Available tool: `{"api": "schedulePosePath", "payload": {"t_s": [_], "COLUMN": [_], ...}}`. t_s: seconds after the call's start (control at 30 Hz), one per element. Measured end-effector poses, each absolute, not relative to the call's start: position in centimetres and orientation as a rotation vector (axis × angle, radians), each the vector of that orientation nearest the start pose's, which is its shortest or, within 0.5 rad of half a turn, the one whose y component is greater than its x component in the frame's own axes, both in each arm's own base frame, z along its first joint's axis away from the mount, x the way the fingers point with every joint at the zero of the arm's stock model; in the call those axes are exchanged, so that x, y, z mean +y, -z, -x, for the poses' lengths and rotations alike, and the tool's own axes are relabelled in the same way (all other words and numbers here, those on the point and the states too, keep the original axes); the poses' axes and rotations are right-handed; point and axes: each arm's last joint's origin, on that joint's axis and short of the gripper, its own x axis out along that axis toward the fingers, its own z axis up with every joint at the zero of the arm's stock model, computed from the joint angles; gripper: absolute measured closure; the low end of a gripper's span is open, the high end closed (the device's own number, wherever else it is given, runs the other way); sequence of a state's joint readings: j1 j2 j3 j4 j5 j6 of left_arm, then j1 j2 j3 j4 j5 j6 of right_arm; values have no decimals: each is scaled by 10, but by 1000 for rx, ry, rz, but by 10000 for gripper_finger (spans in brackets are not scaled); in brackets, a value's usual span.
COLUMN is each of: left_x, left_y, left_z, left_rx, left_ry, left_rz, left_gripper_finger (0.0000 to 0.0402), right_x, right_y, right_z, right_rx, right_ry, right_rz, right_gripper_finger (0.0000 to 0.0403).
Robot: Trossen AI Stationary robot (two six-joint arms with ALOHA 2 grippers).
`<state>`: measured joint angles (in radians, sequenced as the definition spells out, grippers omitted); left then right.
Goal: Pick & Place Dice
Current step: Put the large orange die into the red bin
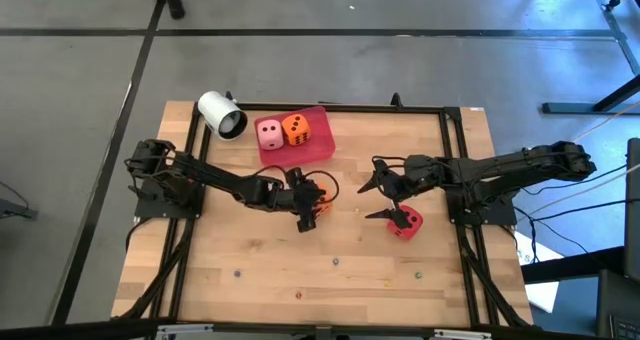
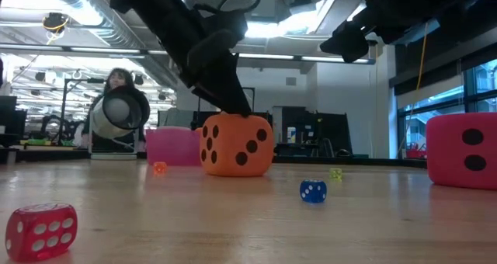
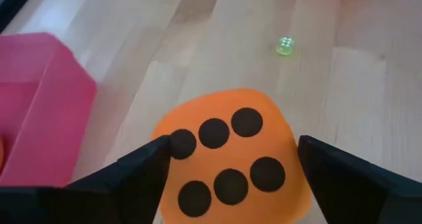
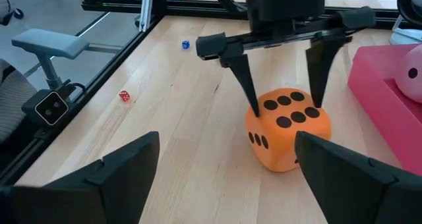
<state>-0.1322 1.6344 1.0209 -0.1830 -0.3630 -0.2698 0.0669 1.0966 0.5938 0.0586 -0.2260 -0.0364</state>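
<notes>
One orange die [image 4: 287,128] sits flat on the table by its bottom face, six pips up [image 3: 227,161]. My left gripper [image 4: 285,109] hangs over it, open, with its fingertips at the die's top edges, one on each side. A pink die [image 1: 270,133] and a second orange die [image 1: 295,130] rest in the red tray [image 1: 320,148]. The red die [image 1: 407,225] stands on the table at right [image 2: 464,150]. My right gripper [image 1: 378,200] is open and raised beside it, facing the left gripper. My left gripper comes at the orange die from above, pointing down, with one fingertip [image 4: 255,109] at its top edge [image 4: 258,118] and the other at the opposite edge. I cannot tell whether they touch it. The die rests upright on the table [image 2: 237,144].
A white cylinder [image 1: 222,115] lies at the tray's far left corner. Tiny coloured dice are scattered on the near boards: red [image 2: 43,229], blue [image 2: 313,190], yellow-green [image 2: 335,172]. Black rails frame the table [image 1: 455,160]. A person [image 2: 118,79] shows in the room behind.
</notes>
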Motion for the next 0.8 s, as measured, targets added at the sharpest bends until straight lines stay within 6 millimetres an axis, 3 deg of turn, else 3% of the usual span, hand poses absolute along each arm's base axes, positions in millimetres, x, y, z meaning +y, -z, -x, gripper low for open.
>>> {"api": "schedulePosePath", "payload": {"t_s": [0.37,0.57,0.8], "left_x": [-33,-30,-22], "left_y": [-206,-207,-206], "left_z": [-336,-336,-336], "left_rx": [756,741,743], "left_ry": [-307,-367,-384], "left_rz": [2,-16,100], "left_gripper_finger": [6,2,2], "right_x": [22,22,22], "right_y": [-232,-232,-232], "right_z": [-229,-229,-229], "right_rx": [438,438,438], "right_ry": [-299,-299,-298], "right_rz": [4,5,5], "right_gripper_finger": [53,53,53]}}
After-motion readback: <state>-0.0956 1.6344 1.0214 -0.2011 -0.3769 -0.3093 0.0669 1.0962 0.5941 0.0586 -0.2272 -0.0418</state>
